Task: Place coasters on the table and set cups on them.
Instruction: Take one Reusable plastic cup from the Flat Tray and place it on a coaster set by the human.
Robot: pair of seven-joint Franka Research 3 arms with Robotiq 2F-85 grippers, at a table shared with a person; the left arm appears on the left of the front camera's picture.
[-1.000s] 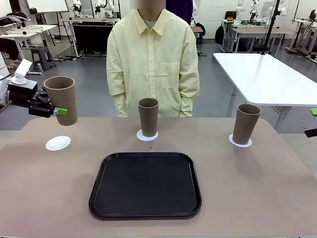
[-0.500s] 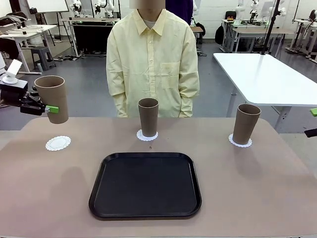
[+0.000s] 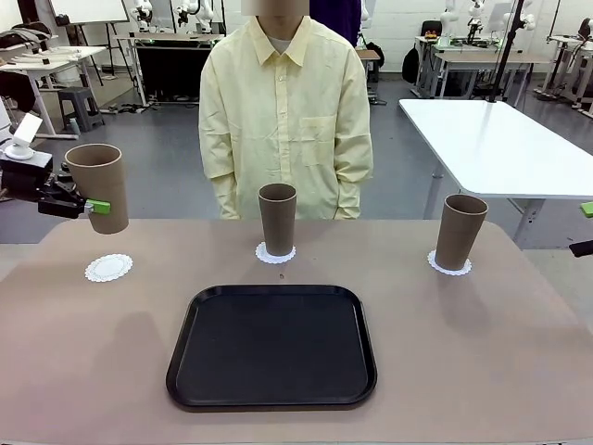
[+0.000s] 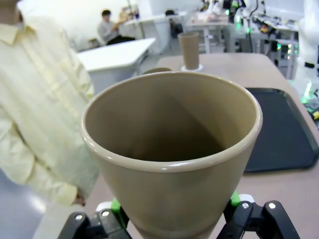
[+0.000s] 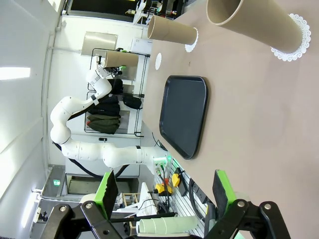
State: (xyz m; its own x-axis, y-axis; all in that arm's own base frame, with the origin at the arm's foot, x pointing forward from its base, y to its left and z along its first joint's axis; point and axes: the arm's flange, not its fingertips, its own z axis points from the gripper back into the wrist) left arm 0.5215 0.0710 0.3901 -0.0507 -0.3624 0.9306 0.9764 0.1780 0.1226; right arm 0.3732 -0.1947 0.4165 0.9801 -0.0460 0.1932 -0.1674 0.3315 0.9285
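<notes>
My left gripper (image 3: 91,206) is shut on a tan cup (image 3: 97,188), holding it upright in the air over the table's far left edge. Just below and to its right, an empty white coaster (image 3: 108,268) lies on the table (image 3: 463,352). In the left wrist view this cup (image 4: 172,149) rises between the green pads of my left gripper (image 4: 172,219). The middle cup (image 3: 277,218) stands on its coaster (image 3: 275,254), and the right cup (image 3: 460,232) on another coaster (image 3: 449,265). My right gripper (image 5: 164,194) stands open with nothing in it, its tip (image 3: 586,229) at the table's right edge.
A black tray (image 3: 272,346) with nothing on it lies in the middle near me. A person in a yellow shirt (image 3: 283,111) stands at the far side behind the middle cup. A white table (image 3: 500,139) stands beyond the far right corner.
My left gripper has carried the cup a little to the left. The right arm, the other cups and the person have not moved.
</notes>
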